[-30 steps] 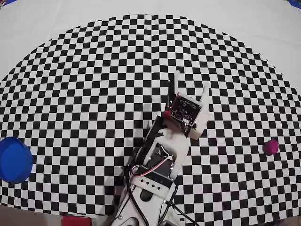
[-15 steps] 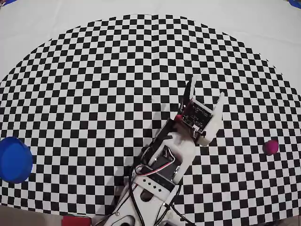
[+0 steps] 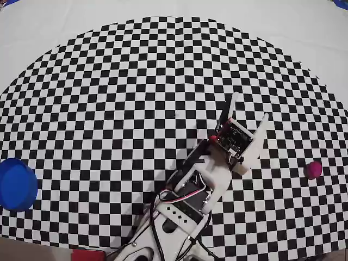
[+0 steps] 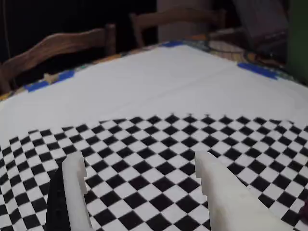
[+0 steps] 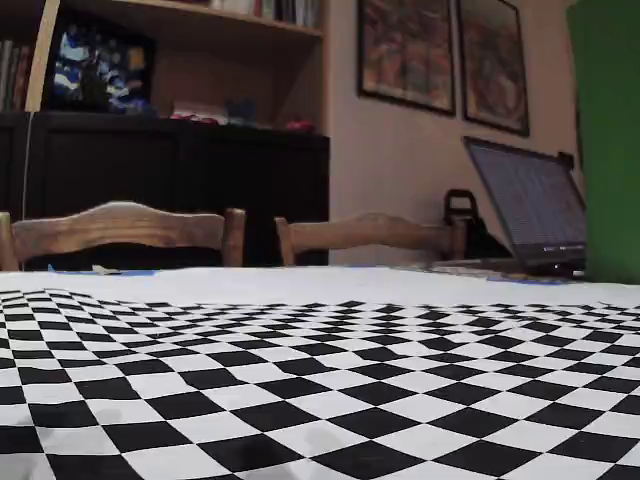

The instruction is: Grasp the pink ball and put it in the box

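Covering the table (image 3: 65, 49) is a white cloth printed with a matte black-and-white checker pattern shaped like a fan, and in the overhead view the white arm (image 3: 187, 198) rises from the bottom edge with red and black wires looped at its base. Its tool (image 3: 250, 106) points up and to the right with the two pale plastic fingers spread apart and nothing between them; the wrist view shows the same spread tool (image 4: 139, 163) over bare checker squares. The pink ball (image 3: 313, 169), a small matte sphere, rests on the pattern near the right edge of the overhead view, well apart from the tool. The box (image 3: 16, 184), a round bright blue container, stands at the far left edge of that view, across the table from the ball. A flat red object (image 3: 87, 254) peeks in at the bottom edge. The fixed view shows the room: two wooden chair backs (image 5: 120, 228) behind the table, an open laptop (image 5: 530, 215) to the right, a dark cabinet (image 5: 170, 185) with shelves above it, and framed pictures (image 5: 405, 50) on the beige wall. Blue tape marks (image 4: 260, 70) on the plain cloth beyond the pattern show in the wrist view.
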`<state>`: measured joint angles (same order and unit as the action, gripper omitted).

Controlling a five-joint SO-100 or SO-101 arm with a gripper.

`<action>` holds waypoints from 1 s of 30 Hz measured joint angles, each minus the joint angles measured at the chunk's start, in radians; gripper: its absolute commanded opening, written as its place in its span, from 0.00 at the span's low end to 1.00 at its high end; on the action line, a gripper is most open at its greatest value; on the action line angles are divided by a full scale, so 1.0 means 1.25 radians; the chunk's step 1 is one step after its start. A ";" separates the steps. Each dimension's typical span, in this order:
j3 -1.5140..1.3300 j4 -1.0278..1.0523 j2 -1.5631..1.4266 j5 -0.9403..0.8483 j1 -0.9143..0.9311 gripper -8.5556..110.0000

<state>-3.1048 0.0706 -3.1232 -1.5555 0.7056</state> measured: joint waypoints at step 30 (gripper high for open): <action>0.000 0.000 0.000 0.000 0.144 0.29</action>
<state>-3.1048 0.0706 -3.1232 -1.5555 0.8851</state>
